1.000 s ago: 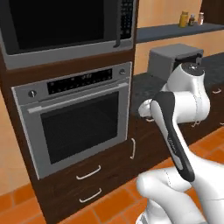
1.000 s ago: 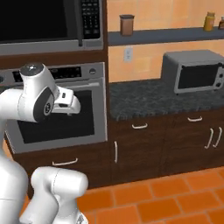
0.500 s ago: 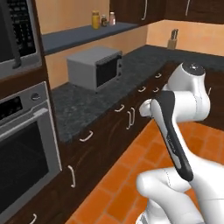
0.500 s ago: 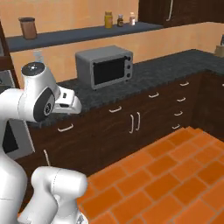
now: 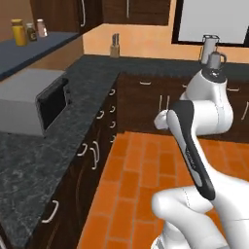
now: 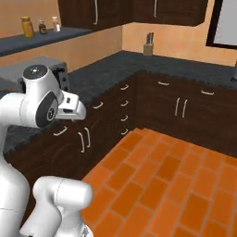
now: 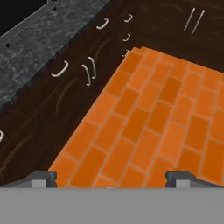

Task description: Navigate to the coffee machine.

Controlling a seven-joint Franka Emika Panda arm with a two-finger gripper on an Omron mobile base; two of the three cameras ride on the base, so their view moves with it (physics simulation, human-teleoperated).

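Coffee machine (image 5: 208, 43) at far back right of the left base view, standing on the dark stone table (image 5: 92, 82) under the window (image 5: 214, 19), lower part hidden behind the arm's top joint. Well away from the robot, across the orange brick floor (image 7: 166, 109). Table is L-shaped, running along the left wall and turning at the corner along the back wall. Grey microwave (image 5: 34, 104) on the left run, near the base. Knife block (image 5: 115, 45) in the corner against the wall. Shelf (image 5: 29, 48) above the microwave with jars (image 5: 18, 31). Dark cabinets with pale handles (image 7: 89, 72) below the table. Hand view looks down at floor and cabinet fronts; jaws spread wide, nothing between them
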